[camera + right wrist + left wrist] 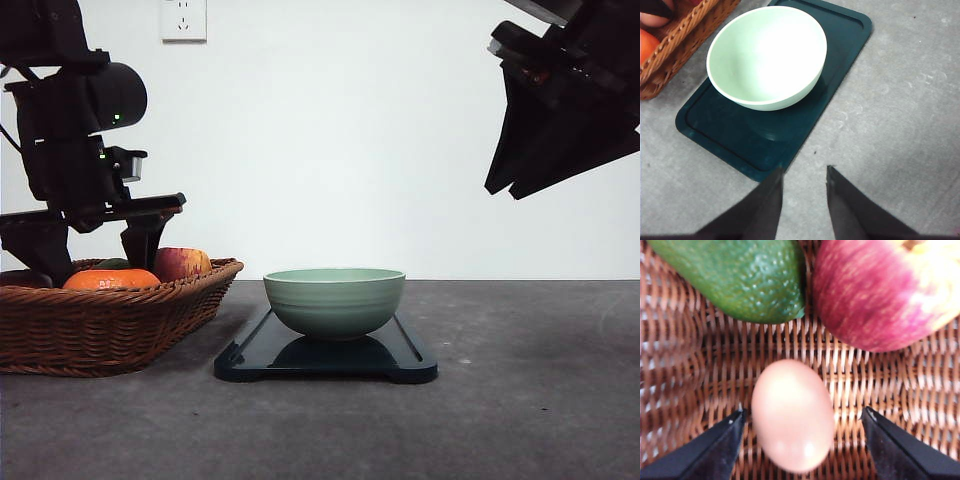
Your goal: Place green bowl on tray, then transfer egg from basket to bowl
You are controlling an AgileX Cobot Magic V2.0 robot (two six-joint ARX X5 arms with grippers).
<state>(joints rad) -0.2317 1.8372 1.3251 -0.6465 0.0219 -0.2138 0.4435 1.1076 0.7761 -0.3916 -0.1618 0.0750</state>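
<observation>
Grey, slightly mottled tabletop (520, 400) runs back to a plain white wall with a socket (183, 19) high up. On it, the dark tray (410, 355) lies flat, and the green bowl (334, 300) stands upright on it with nothing inside; in the right wrist view the bowl sits toward the tray end nearer the basket (110, 330). That wicker basket rests just beside the tray on the robot's left. It holds an orange fruit (110, 279), a red-yellow apple (181, 263), a bumpy green fruit (740, 280) and the egg (792, 415), which lies on the woven floor near the apple and the green fruit. The left gripper (802, 427) reaches down into the basket, its 2 fingers apart on either side of the egg; contact cannot be told. The right gripper (804, 187) hangs high above the tabletop beside the tray, fingers parted by a narrow gap and holding nothing.
</observation>
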